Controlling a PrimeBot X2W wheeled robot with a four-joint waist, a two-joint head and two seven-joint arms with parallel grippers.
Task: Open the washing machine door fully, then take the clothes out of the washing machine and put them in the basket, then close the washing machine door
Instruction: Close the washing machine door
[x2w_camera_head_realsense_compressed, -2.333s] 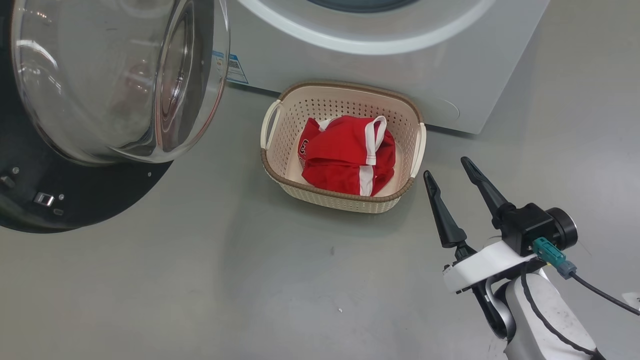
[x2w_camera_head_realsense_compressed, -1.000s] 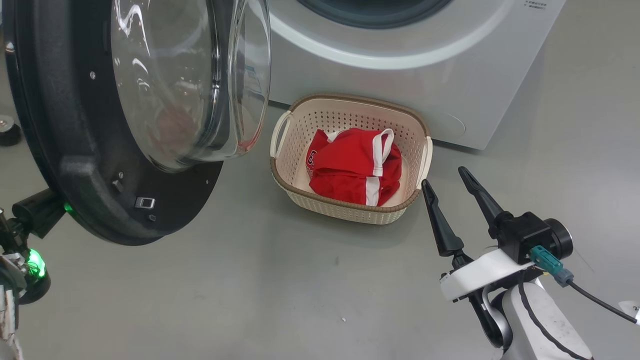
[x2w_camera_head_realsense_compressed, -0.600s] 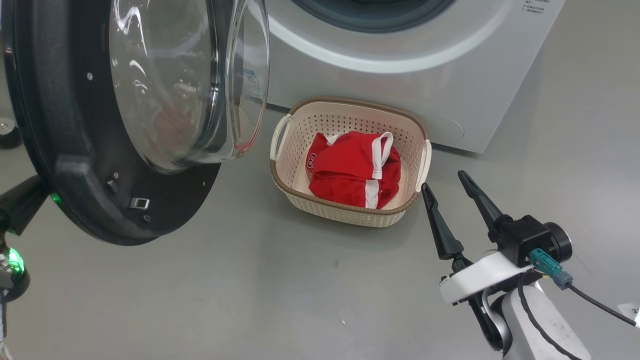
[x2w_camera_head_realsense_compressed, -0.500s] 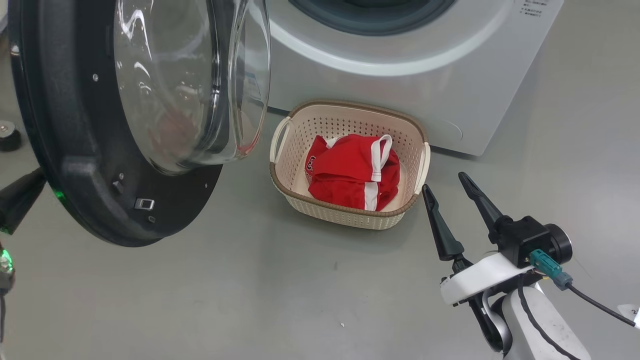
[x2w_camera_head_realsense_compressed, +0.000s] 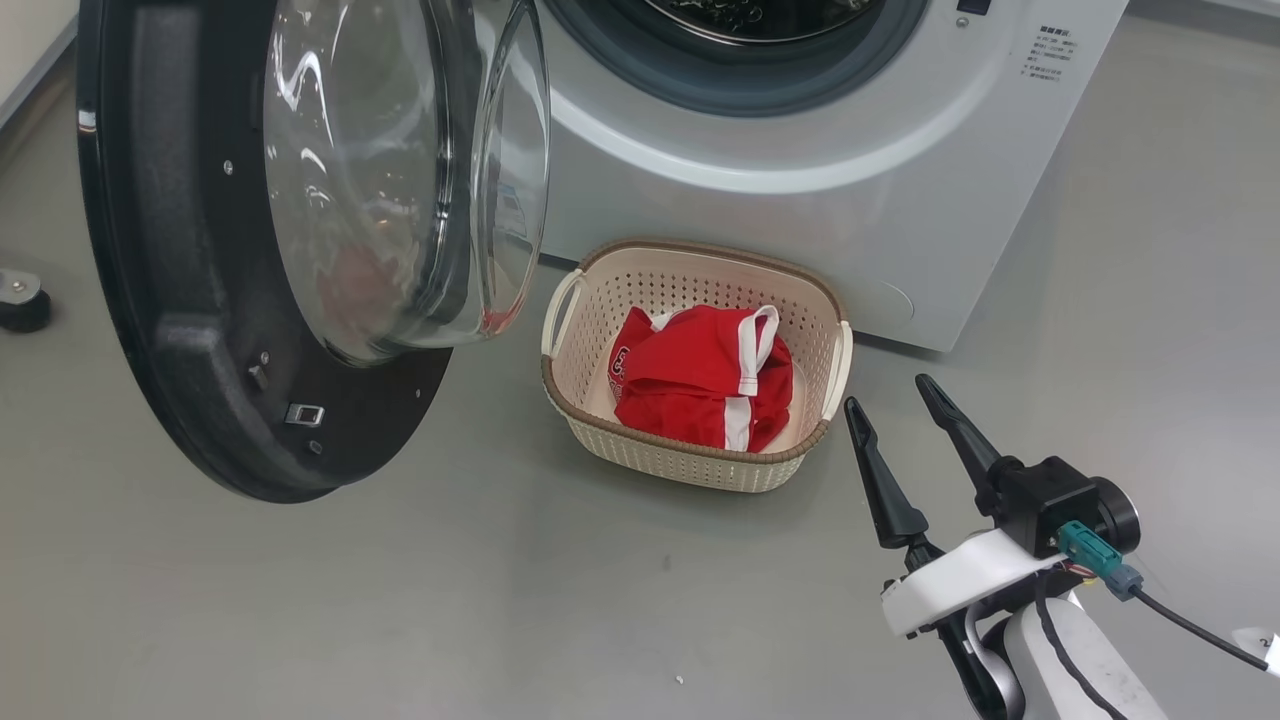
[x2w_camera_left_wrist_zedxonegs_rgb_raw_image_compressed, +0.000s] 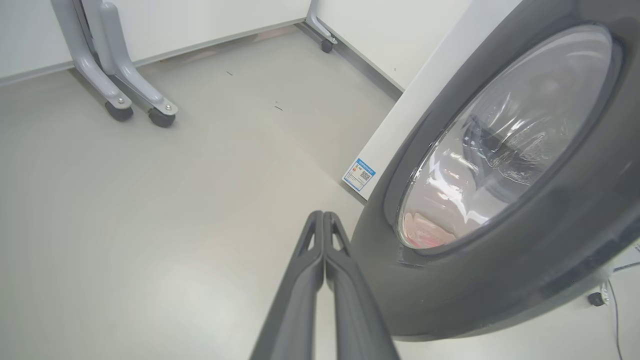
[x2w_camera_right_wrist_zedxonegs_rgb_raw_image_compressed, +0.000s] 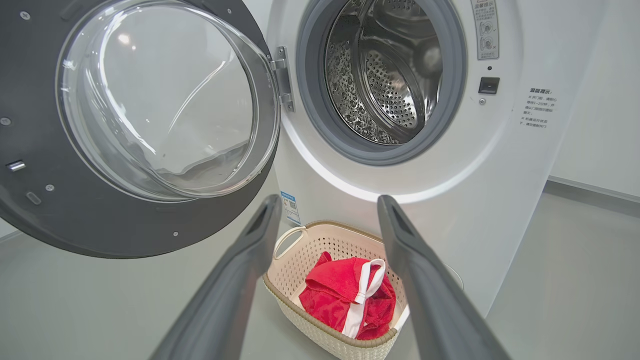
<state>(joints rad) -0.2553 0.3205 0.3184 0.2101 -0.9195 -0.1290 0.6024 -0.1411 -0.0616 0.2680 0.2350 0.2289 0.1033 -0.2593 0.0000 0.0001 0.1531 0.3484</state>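
Status: clothes (x2w_camera_head_realsense_compressed: 700, 385) are lying bundled in the basket (x2w_camera_head_realsense_compressed: 690, 246), which is sitting on the floor (x2w_camera_head_realsense_compressed: 400, 580) close against the front of the washing machine (x2w_camera_head_realsense_compressed: 820, 230), below the opening; the drum (x2w_camera_right_wrist_zedxonegs_rgb_raw_image_compressed: 380, 75), as far as the right wrist view is showing it, is looking bare; judging from that, unloading is done and closing up is the step in hand.

Item 1: the door (x2w_camera_head_realsense_compressed: 170, 330) is hanging open on its hinge (x2w_camera_right_wrist_zedxonegs_rgb_raw_image_compressed: 283, 75) at the left of the opening, standing out from the machine front; its glass bowl (x2w_camera_head_realsense_compressed: 400, 180) is facing the basket side, outer face turned away to my left.

Item 2: L gripper (x2w_camera_left_wrist_zedxonegs_rgb_raw_image_compressed: 323, 215); I am holding it fully closed, fingers pressed together, nothing in them; it is sitting on the outer side of the door, just beside its lower edge, with the door lying to the right of the fingers in the left wrist view; contact or not, I cannot tell.

Item 3: R gripper (x2w_camera_head_realsense_compressed: 886, 392); I am holding it wide open and empty, hovering near the basket's right end, well apart from the door.

Finding: L arm is much the nearer and on the correct side; the coming push is needing to go against the outer face toward the machine front, swinging the door about the hinge. Risk, in my judgement: basket is sitting near the sweep; clearance is looking adequate but unconfirmed.
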